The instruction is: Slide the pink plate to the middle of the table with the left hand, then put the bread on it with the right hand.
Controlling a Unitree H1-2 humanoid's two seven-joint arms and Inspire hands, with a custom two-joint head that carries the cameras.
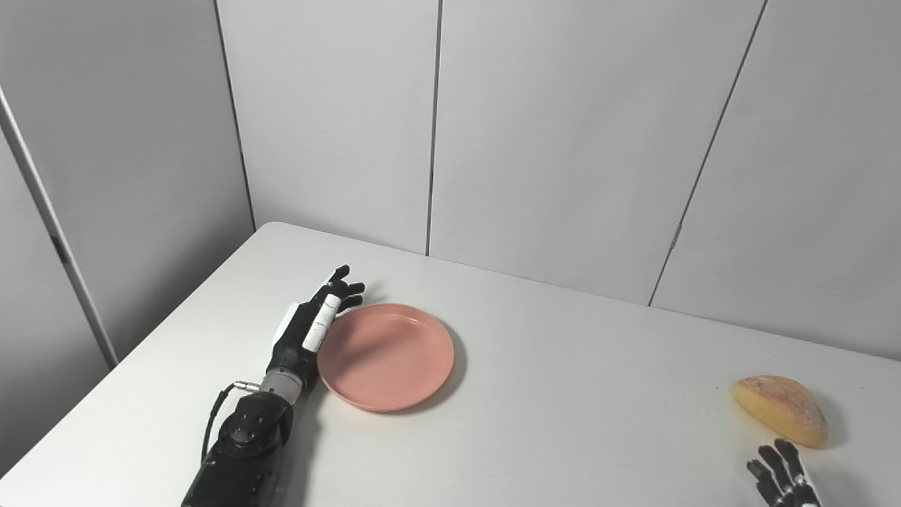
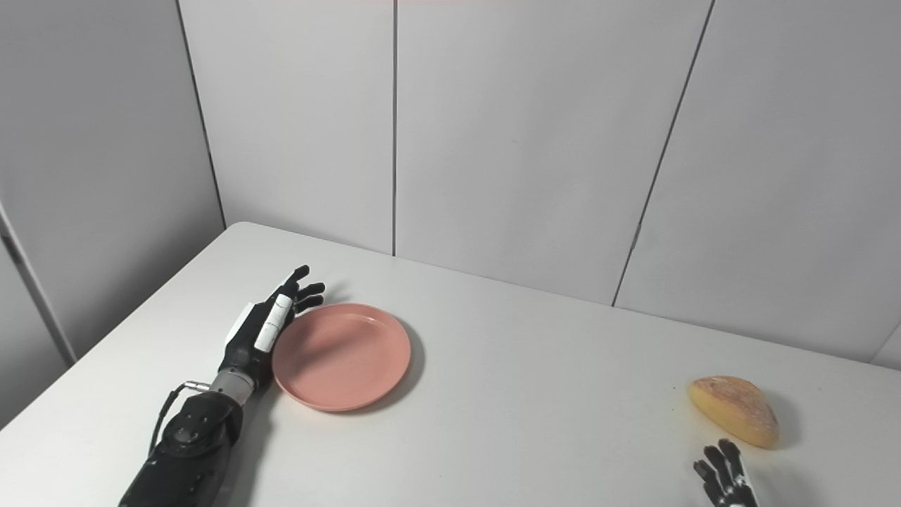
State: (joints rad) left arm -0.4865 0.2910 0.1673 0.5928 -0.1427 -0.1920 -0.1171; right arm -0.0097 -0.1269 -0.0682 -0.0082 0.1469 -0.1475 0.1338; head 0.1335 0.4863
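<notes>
Pushing stage: we see the left hand [image 1: 310,325], fingers extended flat, holding nothing, against the left rim of the round pink plastic plate [image 1: 386,355], left of centre on the white table [image 1: 563,394]. Plate looks light, stiff, probably slides easily; we'd push at the rim. Golden crusty bread [image 1: 781,410] sits far right, right hand [image 1: 785,479] just below it, fingers spread, empty.

Both views look from my head, side by side, angled down and forward across the white table [image 1: 563,394] toward the grey wall panels [image 1: 563,141] behind it. They sit at a middling distance, taking in most of the tabletop. Both share the same scene, shifted slightly sideways: my arms enter from the bottom edge in each.
</notes>
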